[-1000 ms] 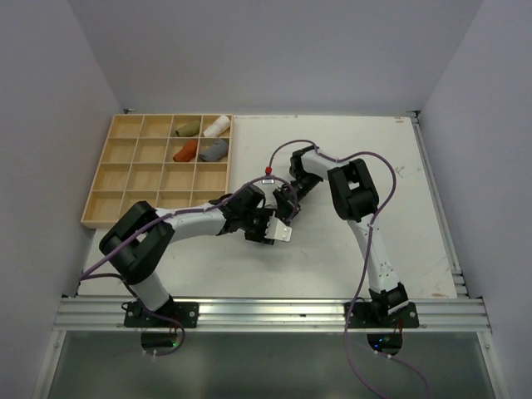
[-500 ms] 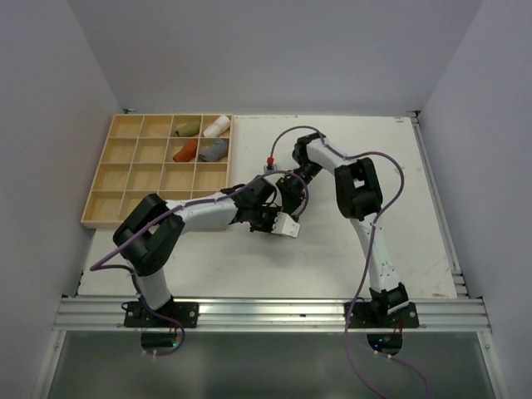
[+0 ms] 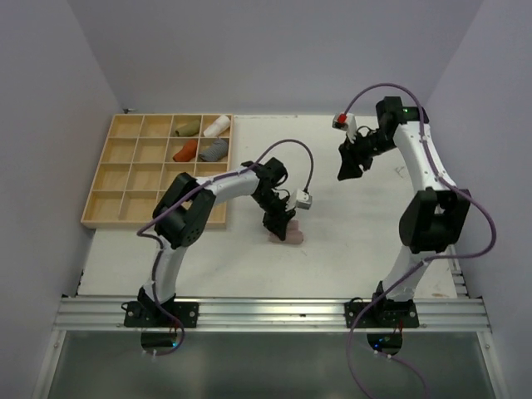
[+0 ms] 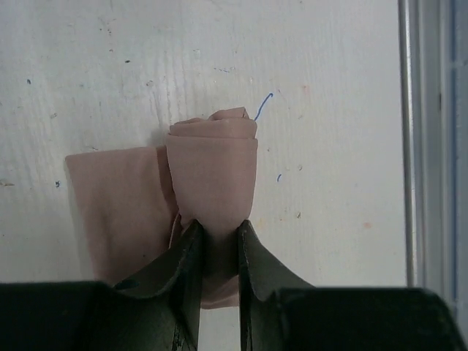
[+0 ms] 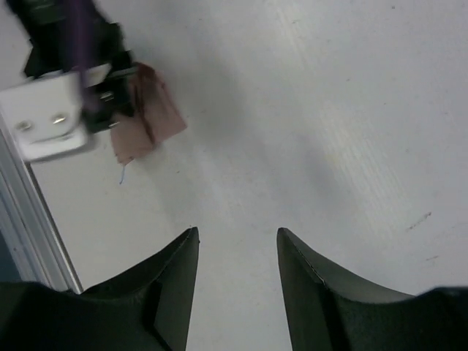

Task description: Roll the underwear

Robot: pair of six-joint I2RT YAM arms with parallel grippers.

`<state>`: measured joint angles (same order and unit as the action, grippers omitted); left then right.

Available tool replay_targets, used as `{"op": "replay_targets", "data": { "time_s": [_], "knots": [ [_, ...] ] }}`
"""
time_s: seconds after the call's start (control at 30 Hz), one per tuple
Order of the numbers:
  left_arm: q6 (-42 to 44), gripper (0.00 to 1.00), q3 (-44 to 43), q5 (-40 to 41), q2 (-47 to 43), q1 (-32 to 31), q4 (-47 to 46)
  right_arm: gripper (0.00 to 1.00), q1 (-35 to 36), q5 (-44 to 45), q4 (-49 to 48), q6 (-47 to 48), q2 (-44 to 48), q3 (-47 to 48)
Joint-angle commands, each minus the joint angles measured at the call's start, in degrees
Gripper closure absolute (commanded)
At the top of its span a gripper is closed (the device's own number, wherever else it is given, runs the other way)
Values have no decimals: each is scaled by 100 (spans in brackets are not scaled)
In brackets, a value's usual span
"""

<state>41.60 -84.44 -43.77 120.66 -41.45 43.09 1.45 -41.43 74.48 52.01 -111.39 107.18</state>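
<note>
On the white table [image 3: 357, 241], my left gripper [image 4: 217, 232] pinches the half-rolled beige-pink underwear [image 4: 212, 172] (one flap lies flat); my right gripper [image 5: 238, 245] hangs apart, jaws spread, empty.

A wooden tray [image 3: 125, 179] of square cells is being borne at the far left of a white table [image 3: 332, 249], with an olive roll [image 3: 188, 128] and a white roll [image 3: 217, 126] being kept side by side in its far row and a grey roll [image 3: 214, 150] one cell nearer than the white.

arms [image 3: 224, 184] [image 3: 428, 166] 2 | tray [image 3: 133, 176] 1 | underwear [image 3: 285, 236] [image 3: 184, 150] 1 | other rolls [image 3: 188, 127] [image 3: 217, 125] [image 3: 214, 150] 4
</note>
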Motion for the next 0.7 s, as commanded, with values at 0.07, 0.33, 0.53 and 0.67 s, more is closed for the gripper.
{"op": "replay_targets", "data": {
  "time_s": [0.07, 0.33, 0.53, 0.67],
  "knots": [
    [110, 76, -1159, -79, 2159, 523, 2147, 49, 443, 153, -109, 704, 1663, -1827],
    [682, 73, -2709, -351, 3341, 876, 3056, 42, 2243, 784, -2461, 486, 2781, -4080],
    [682, 70, -2314, -404, 3245, 884, 2837, 41, 3325, 1330, -4186, 371, 2228, -4495],
    [586, 66, -2112, -396, 3104, 893, 2626, 40, 3537, 1296, -4371, 564, 1868, -4521]
  ]
}}
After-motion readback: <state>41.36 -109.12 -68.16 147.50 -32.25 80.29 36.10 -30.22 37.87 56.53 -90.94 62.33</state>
